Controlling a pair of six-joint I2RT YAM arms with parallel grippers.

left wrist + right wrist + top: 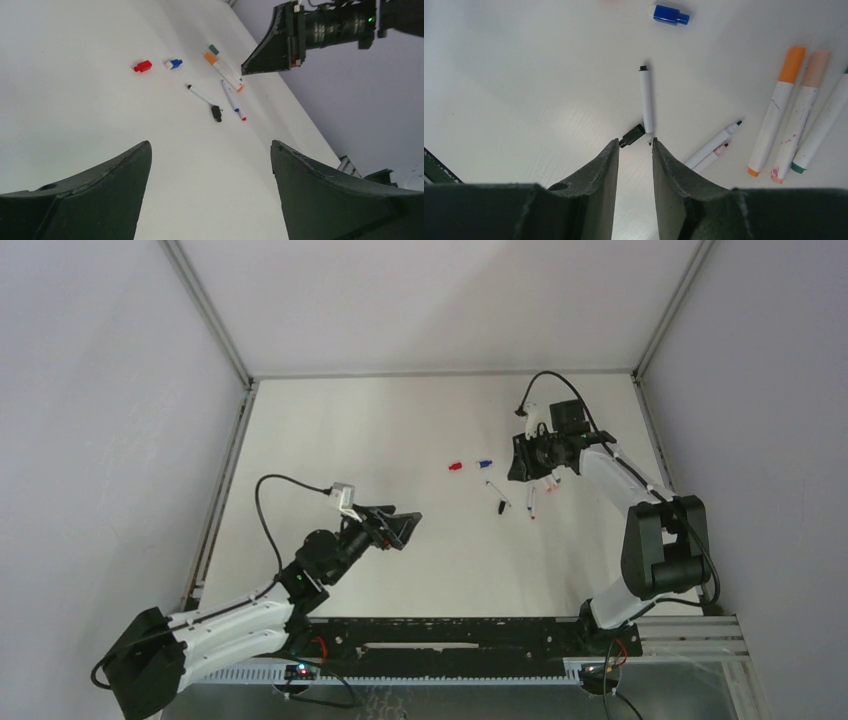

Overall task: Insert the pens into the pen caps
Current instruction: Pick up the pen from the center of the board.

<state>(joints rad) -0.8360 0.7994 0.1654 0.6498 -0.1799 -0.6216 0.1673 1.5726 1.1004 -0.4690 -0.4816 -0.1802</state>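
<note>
A white pen (646, 102) with a dark tip lies just ahead of my right gripper (635, 143), with a black cap (632, 135) beside its near end. The jaws are slightly apart and empty, above the table. Two more uncapped pens (714, 145) lie side by side to the right. A blue cap (670, 15) lies farther off, and a red cap (455, 466) beside it (485, 463). Three capped pens (776, 125) lie at the right. My left gripper (400, 525) is wide open and empty, well short of the red cap (143, 66) and blue cap (173, 64).
The right arm (320, 30) hangs over the pen cluster (225, 75) in the left wrist view. Metal frame rails (225, 470) edge the white table (350, 430) at left, back and right. The arm bases sit on a black rail (450, 640) at the near edge.
</note>
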